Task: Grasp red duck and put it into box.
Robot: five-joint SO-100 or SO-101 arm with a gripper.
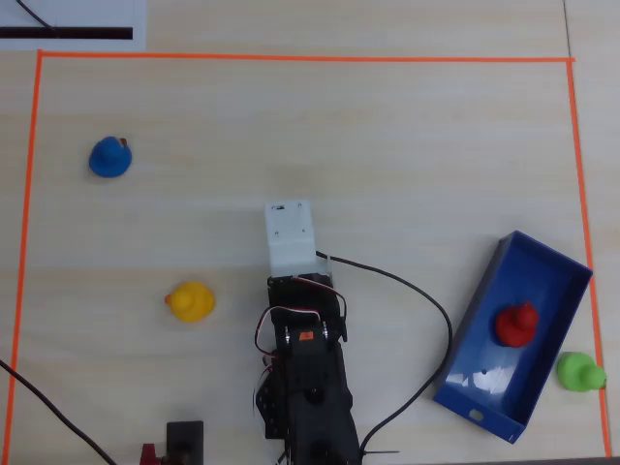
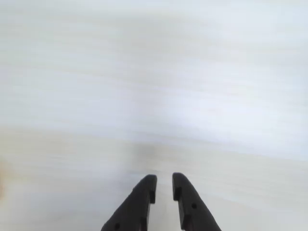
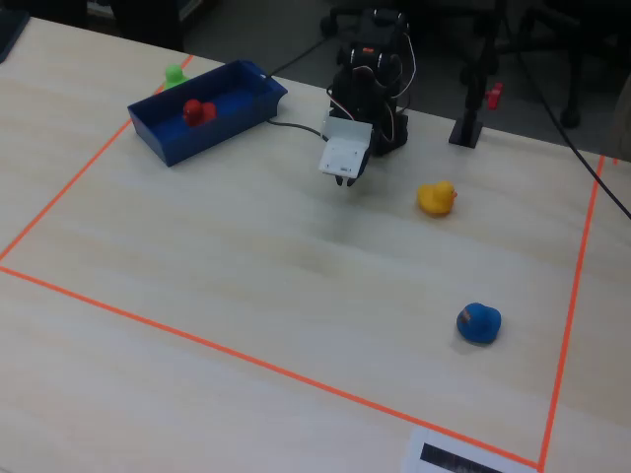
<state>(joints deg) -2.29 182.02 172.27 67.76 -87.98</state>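
Beside box (image 1: 484, 320), green duck (image 1: 579, 371); red duck (image 1: 515, 325) inside

You have a yellow duck (image 1: 190, 301) sitting on the pale wooden table (image 1: 407, 155), and a blue duck (image 1: 109, 157) well apart from it toward the top left of the overhead view. A green duck (image 1: 579, 371) sits at the right edge. Orange tape (image 1: 291, 58) frames the work area.
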